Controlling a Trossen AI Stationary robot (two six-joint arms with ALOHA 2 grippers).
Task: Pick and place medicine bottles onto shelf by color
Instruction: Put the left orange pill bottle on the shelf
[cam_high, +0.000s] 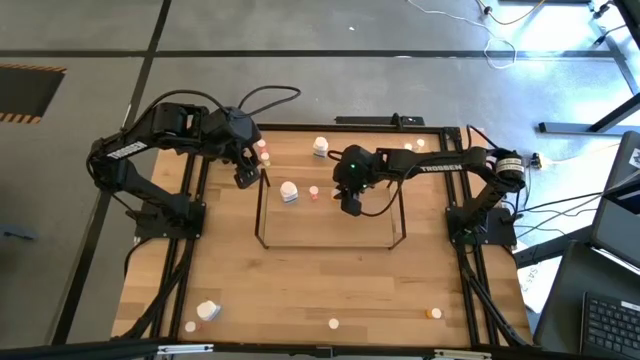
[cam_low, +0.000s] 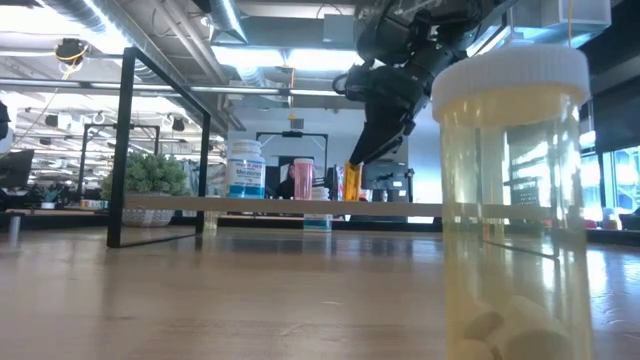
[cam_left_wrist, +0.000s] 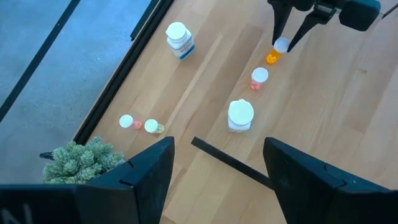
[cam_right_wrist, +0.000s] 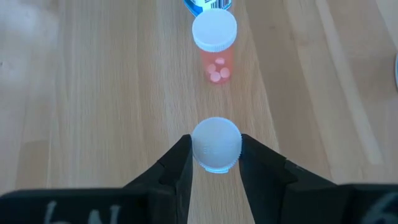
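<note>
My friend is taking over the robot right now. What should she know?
Right gripper: shut on an orange bottle by its white cap, over the shelf.
Left gripper: open, empty, above the shelf's left end.
On the shelf: a big white bottle and a pink bottle, in a row.
Done: those two placed; the orange one is nearly set beside the pink one.
Left: another big white bottle and small ones behind the shelf, plus several bottles near the table's front edge.
</note>
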